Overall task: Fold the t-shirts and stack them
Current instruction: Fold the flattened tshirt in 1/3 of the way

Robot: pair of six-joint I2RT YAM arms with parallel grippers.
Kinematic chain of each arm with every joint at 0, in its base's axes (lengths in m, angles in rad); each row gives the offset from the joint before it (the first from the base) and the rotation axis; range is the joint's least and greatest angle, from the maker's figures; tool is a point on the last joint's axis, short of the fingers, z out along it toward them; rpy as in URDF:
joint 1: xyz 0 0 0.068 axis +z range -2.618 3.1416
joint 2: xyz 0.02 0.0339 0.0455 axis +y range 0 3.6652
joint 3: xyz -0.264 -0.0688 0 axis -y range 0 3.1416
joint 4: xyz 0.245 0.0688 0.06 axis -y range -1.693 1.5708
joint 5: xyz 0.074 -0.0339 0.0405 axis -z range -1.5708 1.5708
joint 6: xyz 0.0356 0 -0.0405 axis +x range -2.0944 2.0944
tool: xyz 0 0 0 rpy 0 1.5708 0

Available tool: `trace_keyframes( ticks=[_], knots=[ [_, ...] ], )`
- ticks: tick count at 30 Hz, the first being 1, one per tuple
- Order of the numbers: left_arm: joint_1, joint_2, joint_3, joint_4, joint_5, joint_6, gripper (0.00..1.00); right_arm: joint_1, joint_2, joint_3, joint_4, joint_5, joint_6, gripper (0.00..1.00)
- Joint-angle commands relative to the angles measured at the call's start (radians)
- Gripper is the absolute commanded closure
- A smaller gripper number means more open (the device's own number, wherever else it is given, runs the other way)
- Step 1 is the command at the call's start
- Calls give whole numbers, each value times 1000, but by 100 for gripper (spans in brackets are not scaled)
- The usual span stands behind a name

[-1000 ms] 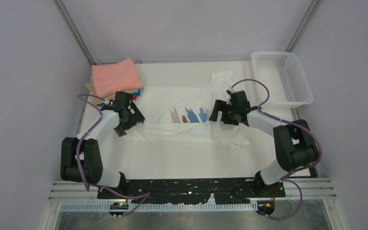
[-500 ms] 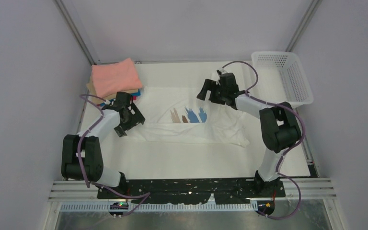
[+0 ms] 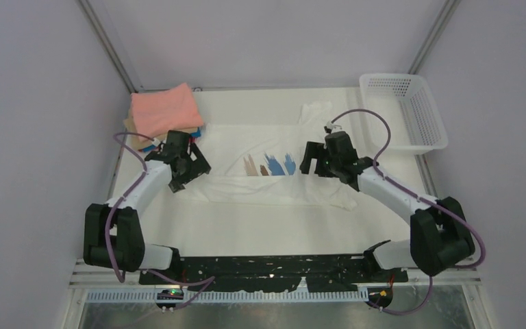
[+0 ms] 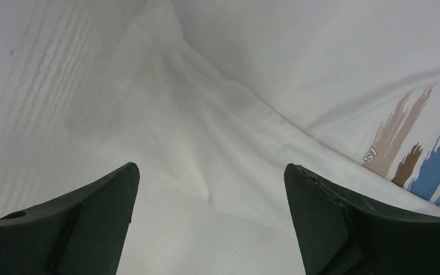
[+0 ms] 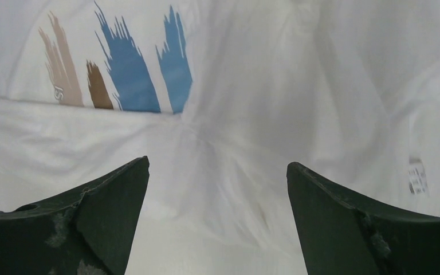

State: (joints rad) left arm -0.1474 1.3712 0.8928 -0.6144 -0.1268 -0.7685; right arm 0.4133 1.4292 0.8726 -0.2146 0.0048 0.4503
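While the white t-shirt [image 3: 274, 186] lay partly folded mid-table [image 3: 246, 229], your left gripper [image 4: 209, 167] and right gripper [image 5: 217, 163] hovered over its sides, jaws wide apart, holding nothing — the folded stack [image 3: 164, 110] sat far-left.

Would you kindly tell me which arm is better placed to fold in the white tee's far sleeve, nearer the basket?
Probably the right arm: its open jaws hang over the right half of the white tee, nearest that sleeve. The left arm holds its open jaws over the opposite edge.
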Motion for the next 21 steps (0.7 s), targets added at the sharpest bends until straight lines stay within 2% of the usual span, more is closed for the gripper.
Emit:
trace_keyframes(
  ticks=[1, 6, 9, 13, 21],
  knots=[
    [-12, 47, 16, 71, 50, 23, 0, -1, -153, -179, -79, 85, 50, 5],
    [-12, 192, 78, 56, 65, 32, 0, -35, -134, -243, -68, 117, 66, 5],
    [-12, 238, 92, 38, 67, 43, 0, -75, -89, -245, -54, 79, 53, 5],
    [-14, 192, 20, 54, 69, 32, 0, -89, -64, -280, -60, 22, 57, 5],
    [-19, 60, -140, 38, 75, 18, 0, -91, -235, -368, -174, -52, 42, 5]
  ],
)
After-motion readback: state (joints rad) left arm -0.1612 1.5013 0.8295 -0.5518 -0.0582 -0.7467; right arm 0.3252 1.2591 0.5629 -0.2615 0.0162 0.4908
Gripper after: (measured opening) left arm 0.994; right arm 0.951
